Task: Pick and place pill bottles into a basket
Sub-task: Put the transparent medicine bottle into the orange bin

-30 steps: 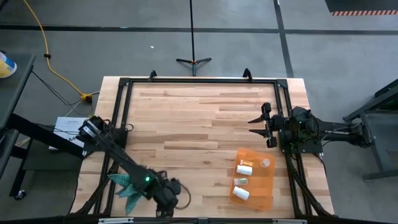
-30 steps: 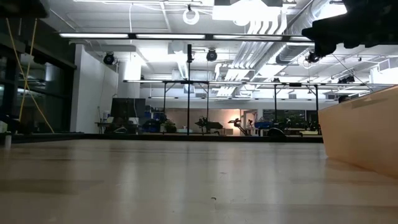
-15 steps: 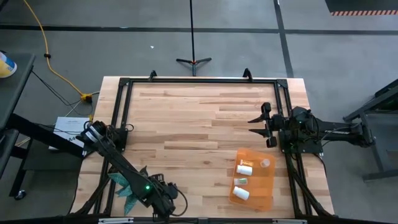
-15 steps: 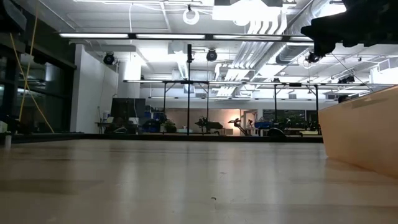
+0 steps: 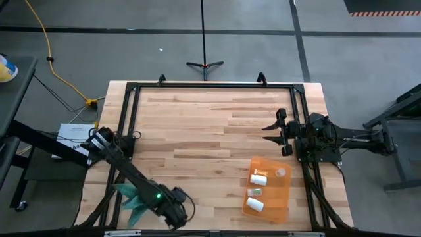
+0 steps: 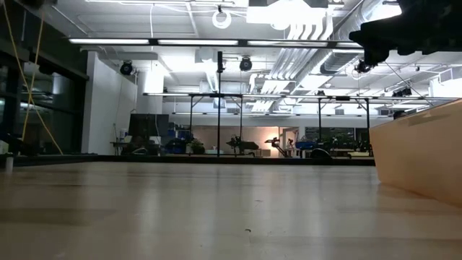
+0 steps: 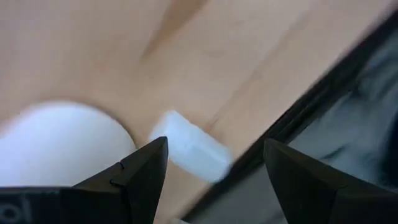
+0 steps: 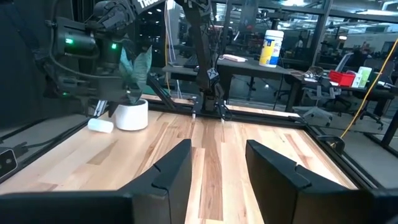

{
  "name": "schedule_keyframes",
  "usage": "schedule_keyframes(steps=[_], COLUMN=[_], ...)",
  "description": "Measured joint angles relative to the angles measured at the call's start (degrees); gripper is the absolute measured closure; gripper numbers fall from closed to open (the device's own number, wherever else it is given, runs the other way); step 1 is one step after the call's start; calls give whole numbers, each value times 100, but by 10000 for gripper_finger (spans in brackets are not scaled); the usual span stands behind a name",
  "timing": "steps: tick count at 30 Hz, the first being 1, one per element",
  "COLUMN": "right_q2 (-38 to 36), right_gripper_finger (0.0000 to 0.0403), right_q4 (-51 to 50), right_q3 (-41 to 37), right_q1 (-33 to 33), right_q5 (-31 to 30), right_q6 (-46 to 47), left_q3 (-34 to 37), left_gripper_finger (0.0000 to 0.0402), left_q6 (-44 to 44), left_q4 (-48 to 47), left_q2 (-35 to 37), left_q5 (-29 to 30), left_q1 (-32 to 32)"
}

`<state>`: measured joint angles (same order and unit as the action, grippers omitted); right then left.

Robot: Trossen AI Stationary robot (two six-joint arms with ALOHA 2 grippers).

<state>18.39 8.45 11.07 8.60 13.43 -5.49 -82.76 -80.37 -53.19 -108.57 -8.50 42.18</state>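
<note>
At the desk's near-left corner the left gripper (image 7: 211, 168) hangs low, fingers apart, over a small white cylindrical pill bottle (image 7: 189, 146) lying on its side. Near the right edge, the translucent orange rectangular plastic basket (image 5: 281, 205) holds several bottles — the right gripper (image 5: 279, 131) waits beyond it, fingers apart.

1. Both arms are dark, nearly black, built of jointed segments.
2. The left arm (image 5: 131, 174) carries a small green light near its wrist.
3. The left claw (image 7: 214, 165) has two dark, tapering, pointed fingers.
4. The right claw (image 8: 217, 163) has broad dark fingers with angular edges.
</note>
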Motion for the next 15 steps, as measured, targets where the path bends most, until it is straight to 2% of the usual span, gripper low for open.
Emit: schedule_keyframes(steps=[3,5,12,15], right_q2=[0,0,0,2], right_gripper_finger=[260,261,261,261], right_q4=[0,-2,-122,-170], right_q3=[0,0,0,0], right_q1=[-2,-2,0,0], right_q5=[0,2,2,2], right_q6=[-4,-5,-102,-207], left_q3=[0,0,0,0], left_gripper_finger=[103,103,103,103], left_q6=[-1213,-1611,-2095,-1980], left_q4=[0,2,71,76], left_q2=[0,0,0,2], left_q5=[-249,-249,-473,-276], left_q1=[-126,-157,-359,-581])
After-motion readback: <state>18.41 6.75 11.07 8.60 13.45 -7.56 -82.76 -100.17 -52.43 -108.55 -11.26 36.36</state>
